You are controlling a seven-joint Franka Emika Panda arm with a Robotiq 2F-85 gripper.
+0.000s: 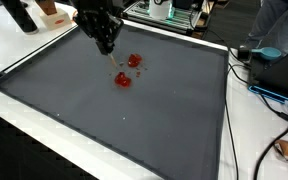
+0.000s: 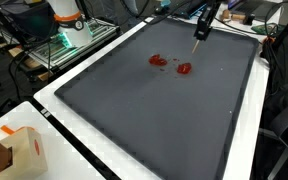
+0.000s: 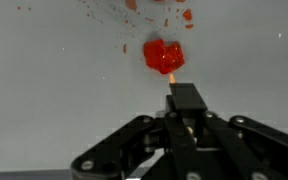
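Note:
My black gripper (image 1: 106, 42) hangs over the far part of a dark grey mat (image 1: 104, 120). Its jaws are shut on a thin pale stick (image 1: 115, 64) that points down toward the mat. Two red blobs lie on the mat just beside the stick's tip: one (image 1: 134, 62) farther back, one (image 1: 123, 80) nearer. In the wrist view the closed gripper (image 3: 187, 98) sits below a red blob (image 3: 162, 54), with the stick's orange tip (image 3: 172, 72) at the blob's edge. Small red specks (image 3: 187, 14) lie beyond. In an exterior view the gripper (image 2: 200, 28) stands above and beside the blobs (image 2: 185, 68).
The mat lies on a white table (image 1: 254, 130). Cables and a blue object (image 1: 274, 60) sit by the mat's side, and a rack of equipment (image 1: 169, 10) stands behind it. A cardboard box (image 2: 14, 150) rests at a table corner.

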